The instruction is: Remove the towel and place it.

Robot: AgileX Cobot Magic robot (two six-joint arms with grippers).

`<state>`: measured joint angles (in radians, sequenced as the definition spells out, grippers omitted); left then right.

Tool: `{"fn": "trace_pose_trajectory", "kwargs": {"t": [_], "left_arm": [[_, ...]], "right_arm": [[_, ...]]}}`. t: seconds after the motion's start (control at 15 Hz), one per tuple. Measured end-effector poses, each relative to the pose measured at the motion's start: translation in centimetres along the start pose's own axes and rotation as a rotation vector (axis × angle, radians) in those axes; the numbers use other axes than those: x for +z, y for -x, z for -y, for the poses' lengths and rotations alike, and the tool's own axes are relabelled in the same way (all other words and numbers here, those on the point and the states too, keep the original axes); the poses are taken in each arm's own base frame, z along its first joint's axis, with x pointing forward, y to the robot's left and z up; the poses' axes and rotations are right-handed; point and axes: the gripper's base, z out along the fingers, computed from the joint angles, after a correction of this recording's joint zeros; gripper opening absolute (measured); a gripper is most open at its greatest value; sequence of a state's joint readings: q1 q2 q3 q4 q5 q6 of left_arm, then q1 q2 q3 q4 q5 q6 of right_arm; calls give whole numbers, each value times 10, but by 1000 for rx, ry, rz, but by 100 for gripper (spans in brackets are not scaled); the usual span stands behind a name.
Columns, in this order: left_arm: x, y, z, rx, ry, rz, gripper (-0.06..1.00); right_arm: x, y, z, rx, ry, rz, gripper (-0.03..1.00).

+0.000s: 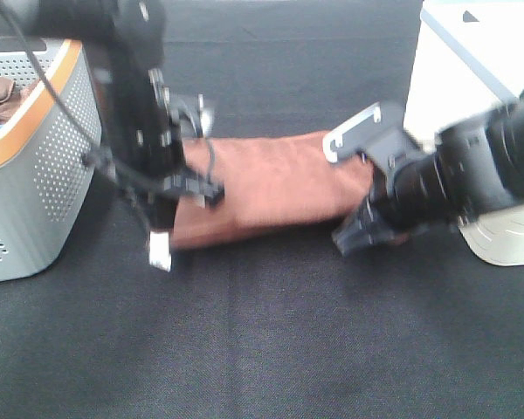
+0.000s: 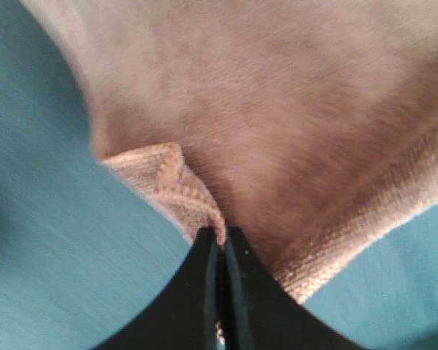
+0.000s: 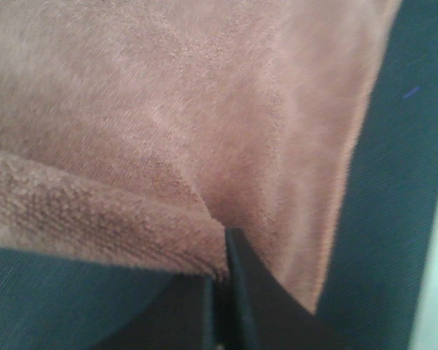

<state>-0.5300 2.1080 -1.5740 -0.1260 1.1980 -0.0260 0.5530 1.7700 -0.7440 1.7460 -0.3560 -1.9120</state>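
Observation:
The rust-brown towel (image 1: 275, 188) stretches across the middle of the dark table between my two arms, folded over along its near edge. My left gripper (image 1: 185, 194) is shut on the towel's left corner. In the left wrist view the black fingers (image 2: 223, 251) pinch the stitched corner of the towel (image 2: 277, 95). My right gripper (image 1: 367, 229) is shut on the right end. In the right wrist view its closed tips (image 3: 223, 244) clamp the folded edge of the towel (image 3: 168, 109).
A grey perforated basket (image 1: 44, 175) with an orange rim stands at the left, holding a darker brown cloth (image 1: 0, 94). A white box (image 1: 472, 61) stands at the back right. A white base (image 1: 506, 236) sits under the right arm.

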Motion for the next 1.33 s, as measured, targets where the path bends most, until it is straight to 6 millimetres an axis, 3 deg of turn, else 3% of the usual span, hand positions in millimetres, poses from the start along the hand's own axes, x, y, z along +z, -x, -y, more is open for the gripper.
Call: {"fn": "trace_pose_trajectory", "kwargs": {"t": [0.13, 0.2, 0.27, 0.33, 0.47, 0.53, 0.6, 0.73, 1.0, 1.13, 1.33], "left_arm": [[14, -10, 4, -29, 4, -60, 0], [17, -13, 4, -33, 9, -74, 0], [17, -13, 4, -33, 9, -74, 0], [17, -15, 3, -37, 14, -78, 0], [12, -17, 3, -38, 19, -66, 8], [8, -17, 4, -38, 18, -58, 20], [2, -19, 4, -38, 13, -44, 41], [-8, -21, 6, -38, 8, -18, 63], [-33, -27, 8, -32, 0, 47, 68], [-41, -30, 9, -29, -2, 68, 68], [-71, -41, 11, -20, -11, 148, 68]], "right_arm": [[1, -8, -5, 22, 38, -14, 14], [1, -12, -6, 35, 40, -27, 34], [1, -12, -6, 35, 40, -27, 34], [1, -18, -6, 47, 40, -45, 50], [0, -23, -7, 95, 39, -58, 65], [-3, -24, -6, 118, 38, -54, 67], [-12, -23, -3, 144, 36, -28, 69], [-27, -23, 1, 163, 32, 12, 69], [-51, -40, 4, 186, 32, 40, 69], [-56, -40, 5, 198, 31, 58, 70], [-76, -30, 5, 231, 103, 162, 70]]}}
